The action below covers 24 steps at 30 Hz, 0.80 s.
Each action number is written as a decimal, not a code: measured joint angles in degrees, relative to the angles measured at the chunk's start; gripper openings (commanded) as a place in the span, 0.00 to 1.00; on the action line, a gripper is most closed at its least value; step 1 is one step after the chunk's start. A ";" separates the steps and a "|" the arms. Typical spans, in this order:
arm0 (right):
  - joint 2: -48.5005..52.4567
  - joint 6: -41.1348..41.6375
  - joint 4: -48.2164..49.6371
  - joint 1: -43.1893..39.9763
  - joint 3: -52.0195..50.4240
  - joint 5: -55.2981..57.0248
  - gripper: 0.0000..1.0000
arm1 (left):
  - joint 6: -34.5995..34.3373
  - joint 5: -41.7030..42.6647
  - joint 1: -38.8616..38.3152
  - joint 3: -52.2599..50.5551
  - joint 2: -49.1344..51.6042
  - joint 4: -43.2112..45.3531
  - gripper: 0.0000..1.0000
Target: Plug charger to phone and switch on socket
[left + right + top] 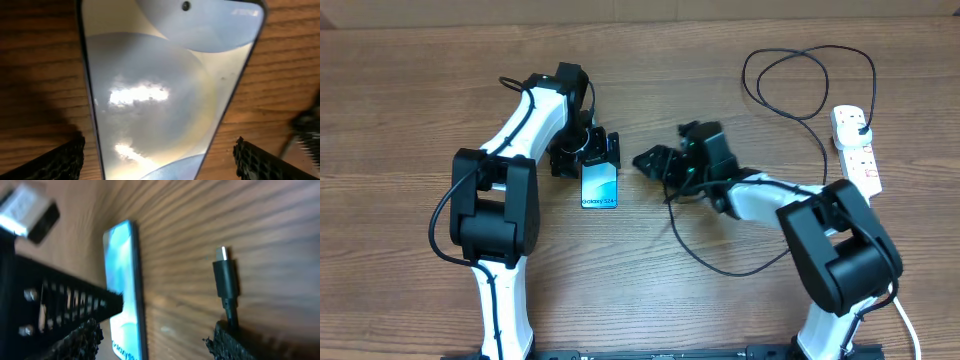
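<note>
My left gripper (159,152) is open wide and straddles the phone (155,90), with a strip of wood on both sides. The phone lies flat on the counter (420,60), centre-left overhead, long axis near top-to-bottom. My right gripper (655,162) is open, just right of the phone with bare wood between. The charger (226,280) tip points up-frame, about parallel to the phone. The socket (858,150) is far right.

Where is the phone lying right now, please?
In the overhead view, the phone lies left of centre, directly under the open left hand.

The phone (600,187) shows "Galaxy S24" on its screen.
</note>
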 measured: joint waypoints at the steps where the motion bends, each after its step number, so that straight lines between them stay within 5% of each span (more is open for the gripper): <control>1: 0.00 0.02 -0.13 -0.81 0.00 -0.68 0.73 | -0.39 -0.76 -0.17 0.00 0.00 -0.02 1.00; 14: 0.35 -0.04 2.29 4.37 -0.26 -1.62 0.74 | -3.19 -12.74 -4.09 -0.13 0.13 1.38 0.99; 24: 0.35 -0.02 3.23 7.67 -0.31 -0.94 0.81 | -3.28 -14.34 -5.29 -0.17 0.15 3.67 0.95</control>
